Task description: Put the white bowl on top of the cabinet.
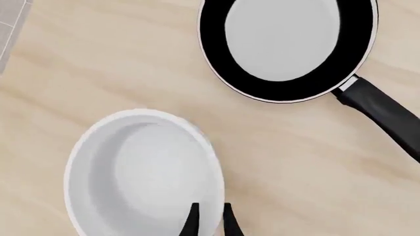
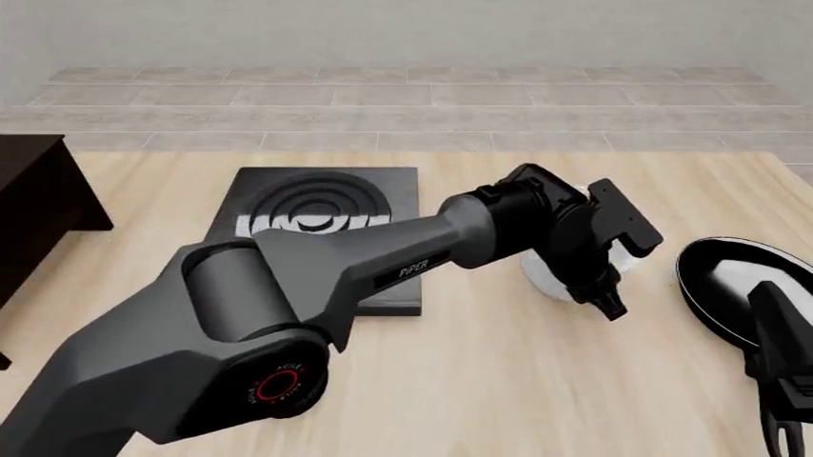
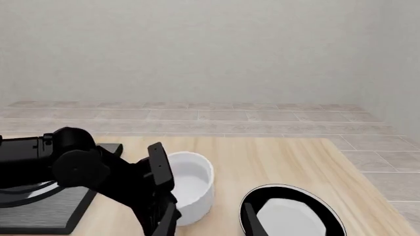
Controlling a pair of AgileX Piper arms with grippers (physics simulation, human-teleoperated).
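We find the left gripper point(image 1: 211, 222) nipping the white bowl's point(image 1: 141, 172) rim, jaws nearly closed; bowl on table, frying pan point(image 1: 288, 46) at its 3 o'clock. Right gripper's point(image 2: 778, 433) jaws: cannot tell.

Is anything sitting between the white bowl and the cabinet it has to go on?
The stove plate lies flat on the table between the white bowl and the cabinet; nothing taller does. The left gripper straddles the bowl's rim.

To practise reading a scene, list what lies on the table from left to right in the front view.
cabinet → stove plate → white bowl, with the left end effector on it → frying pan → right end effector.
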